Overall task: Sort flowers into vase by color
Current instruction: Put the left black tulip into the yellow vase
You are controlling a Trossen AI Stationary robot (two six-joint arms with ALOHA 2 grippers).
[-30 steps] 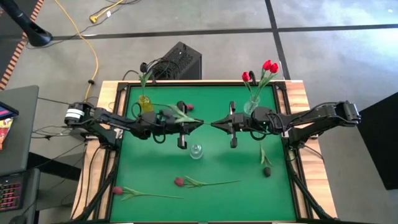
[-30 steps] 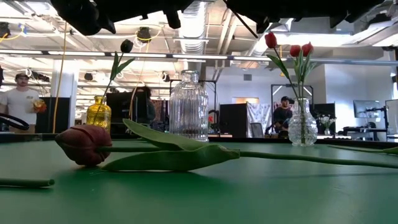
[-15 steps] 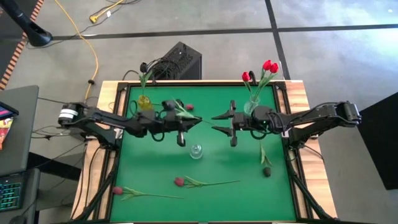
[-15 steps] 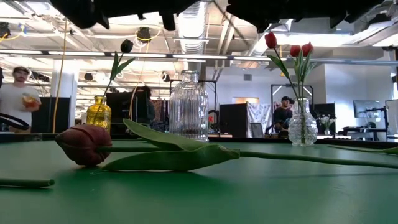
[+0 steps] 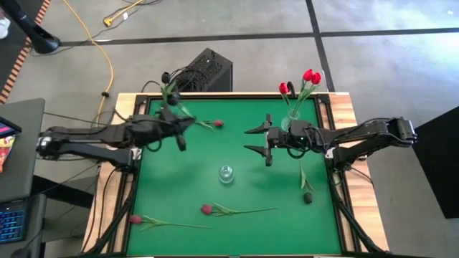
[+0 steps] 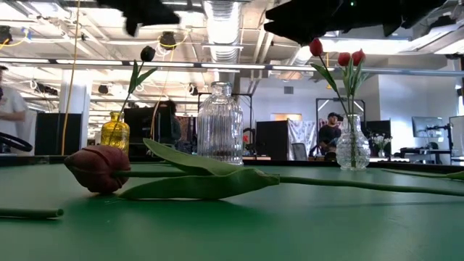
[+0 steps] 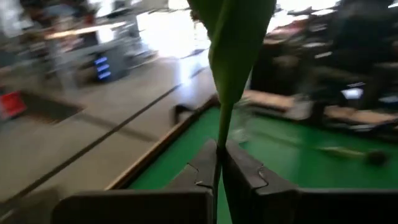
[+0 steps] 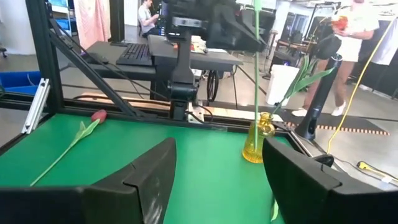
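**Left holding tulip near yellow vase**

Left gripper [image 5: 179, 127] at far-left tabletop [image 5: 237, 229], fingers [image 7: 239, 177] clamped on green tulip stem [image 7: 219, 134] by yellow vase [image 8: 256, 142]. Right gripper [image 5: 259, 140] mid-tabletop, fingers spread wide, holding nothing. Red tulips [image 5: 308, 77] in clear vase [image 6: 352, 152]; loose tulips [image 5: 237, 211] lying on near tabletop.
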